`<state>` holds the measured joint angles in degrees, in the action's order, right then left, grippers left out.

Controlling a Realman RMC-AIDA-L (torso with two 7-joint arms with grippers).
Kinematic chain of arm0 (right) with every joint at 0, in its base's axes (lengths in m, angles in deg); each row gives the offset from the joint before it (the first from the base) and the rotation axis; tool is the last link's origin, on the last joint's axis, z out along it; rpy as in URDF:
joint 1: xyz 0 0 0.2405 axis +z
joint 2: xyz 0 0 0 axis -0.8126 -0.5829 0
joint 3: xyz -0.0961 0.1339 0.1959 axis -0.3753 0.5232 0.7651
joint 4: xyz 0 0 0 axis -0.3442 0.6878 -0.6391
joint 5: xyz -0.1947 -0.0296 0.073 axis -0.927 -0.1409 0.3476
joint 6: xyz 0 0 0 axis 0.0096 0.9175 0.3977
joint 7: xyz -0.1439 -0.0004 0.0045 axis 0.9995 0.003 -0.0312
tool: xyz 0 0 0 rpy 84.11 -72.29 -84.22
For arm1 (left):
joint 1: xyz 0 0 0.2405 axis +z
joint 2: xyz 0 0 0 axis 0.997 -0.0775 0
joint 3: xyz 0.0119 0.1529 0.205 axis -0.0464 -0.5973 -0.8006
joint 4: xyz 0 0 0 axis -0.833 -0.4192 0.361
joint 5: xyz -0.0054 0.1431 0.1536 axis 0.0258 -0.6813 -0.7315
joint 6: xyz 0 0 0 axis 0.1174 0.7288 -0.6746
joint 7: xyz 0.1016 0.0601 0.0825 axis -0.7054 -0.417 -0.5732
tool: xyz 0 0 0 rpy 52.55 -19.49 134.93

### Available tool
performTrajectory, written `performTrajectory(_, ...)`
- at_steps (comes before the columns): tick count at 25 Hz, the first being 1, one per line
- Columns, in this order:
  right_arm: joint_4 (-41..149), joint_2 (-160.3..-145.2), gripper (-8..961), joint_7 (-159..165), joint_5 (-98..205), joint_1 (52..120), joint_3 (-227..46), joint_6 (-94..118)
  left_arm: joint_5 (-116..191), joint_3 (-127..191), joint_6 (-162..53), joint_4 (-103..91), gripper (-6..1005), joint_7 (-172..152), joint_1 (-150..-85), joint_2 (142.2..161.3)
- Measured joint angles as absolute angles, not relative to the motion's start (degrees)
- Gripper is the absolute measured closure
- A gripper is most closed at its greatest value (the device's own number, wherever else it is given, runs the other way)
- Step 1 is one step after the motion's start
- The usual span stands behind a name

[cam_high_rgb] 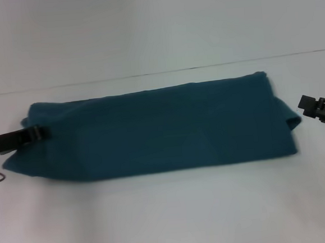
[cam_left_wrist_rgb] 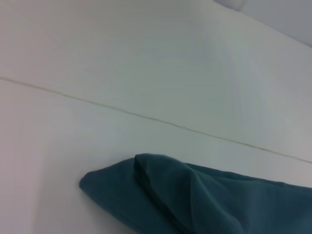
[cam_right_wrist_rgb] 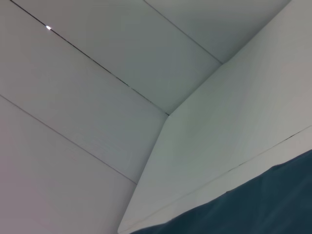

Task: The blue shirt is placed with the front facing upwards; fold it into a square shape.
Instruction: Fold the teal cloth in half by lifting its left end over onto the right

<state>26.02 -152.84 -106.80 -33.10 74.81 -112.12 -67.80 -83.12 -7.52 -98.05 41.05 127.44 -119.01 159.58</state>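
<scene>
**Blue shirt lies in a long band, one gripper at each end**

Over on the left, the left gripper (cam_high_rgb: 38, 133) reaches in low from the edge of the head view and its dark tip sits on the left end of the blue shirt (cam_high_rgb: 157, 128). From here the tip reads as a single dark block over the fabric; whether it is pinching cloth or merely resting on it cannot be told, and neither can how far it is parted. A thin cable curls from that arm above the white table (cam_high_rgb: 169, 211). The left wrist view shows a rounded, doubled corner of the blue shirt (cam_left_wrist_rgb: 195, 200) with layered edges, lying on the table (cam_left_wrist_rgb: 73, 146) near a thin seam line.

Across the middle, the shirt stretches as one long horizontal band, plain teal side up, no lettering in sight, smooth but for soft creases.

At the right end a small flap of fabric juts out past the band's edge. The right gripper (cam_high_rgb: 319, 109) hangs just beside that flap, apart from the cloth, holding nothing visible; its opening cannot be told. The right wrist view catches only a strip of the blue shirt (cam_right_wrist_rgb: 253, 204) along the table (cam_right_wrist_rgb: 219, 126).
</scene>
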Motion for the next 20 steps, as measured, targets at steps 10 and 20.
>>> performTrajectory(10,26.15,-152.84,327,-106.99,-33.10,75.26,-112.20,-67.75,-91.01,0.86,-98.05,40.90,869,127.50,-118.86,157.74)
performTrajectory(20,26.20,-152.84,326,-107.03,-33.10,75.01,-112.32,-67.76,-94.53,3.55,-96.53,42.92,869,129.11,-118.30,157.59)
